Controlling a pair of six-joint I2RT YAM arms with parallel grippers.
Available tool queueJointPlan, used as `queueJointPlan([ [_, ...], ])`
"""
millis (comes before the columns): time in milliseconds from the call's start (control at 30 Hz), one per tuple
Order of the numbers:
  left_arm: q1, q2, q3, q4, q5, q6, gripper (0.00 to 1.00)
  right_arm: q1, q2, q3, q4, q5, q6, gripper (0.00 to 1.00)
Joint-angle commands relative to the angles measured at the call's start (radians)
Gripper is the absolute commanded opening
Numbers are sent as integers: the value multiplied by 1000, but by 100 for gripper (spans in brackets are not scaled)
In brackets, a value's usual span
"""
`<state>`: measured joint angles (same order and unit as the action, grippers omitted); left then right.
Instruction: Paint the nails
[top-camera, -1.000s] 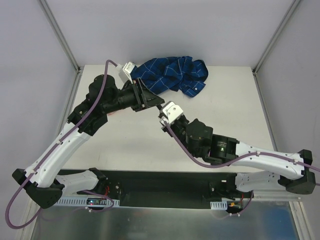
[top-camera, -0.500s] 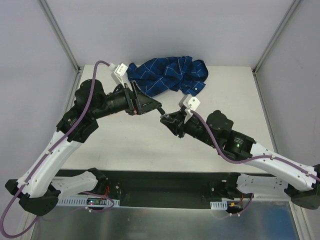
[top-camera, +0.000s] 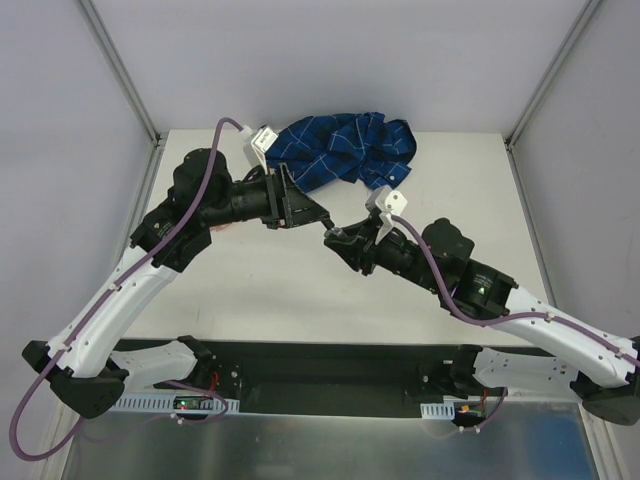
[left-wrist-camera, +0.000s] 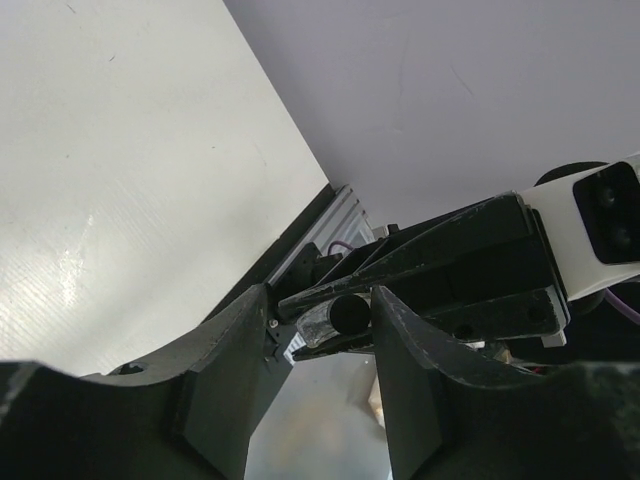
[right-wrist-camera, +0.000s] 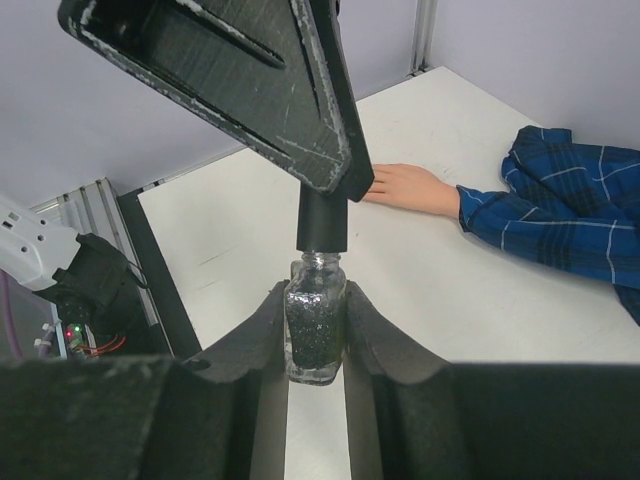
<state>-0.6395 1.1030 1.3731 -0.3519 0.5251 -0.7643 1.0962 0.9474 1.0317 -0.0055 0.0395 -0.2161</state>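
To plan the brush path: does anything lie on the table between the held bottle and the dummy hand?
Nothing visible does. Only bare white table lies between the small dark glass bottle, clamped in the right fingers, and the peach dummy hand with its blue checked sleeve.

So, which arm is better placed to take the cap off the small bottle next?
Left, most likely. The right gripper is shut on the bottle and holds it at a tilt, so it is busy. The left gripper sits at the dark cap, jaws apart.
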Motion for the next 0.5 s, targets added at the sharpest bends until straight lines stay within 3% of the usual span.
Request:
queueJointPlan([
  [0, 9, -8, 53, 11, 53, 26, 43, -9, -16, 4, 50, -24, 21, 0],
  [467, 9, 9, 57, 11, 95, 37, 35, -21, 2, 2, 59, -29, 32, 0],
])
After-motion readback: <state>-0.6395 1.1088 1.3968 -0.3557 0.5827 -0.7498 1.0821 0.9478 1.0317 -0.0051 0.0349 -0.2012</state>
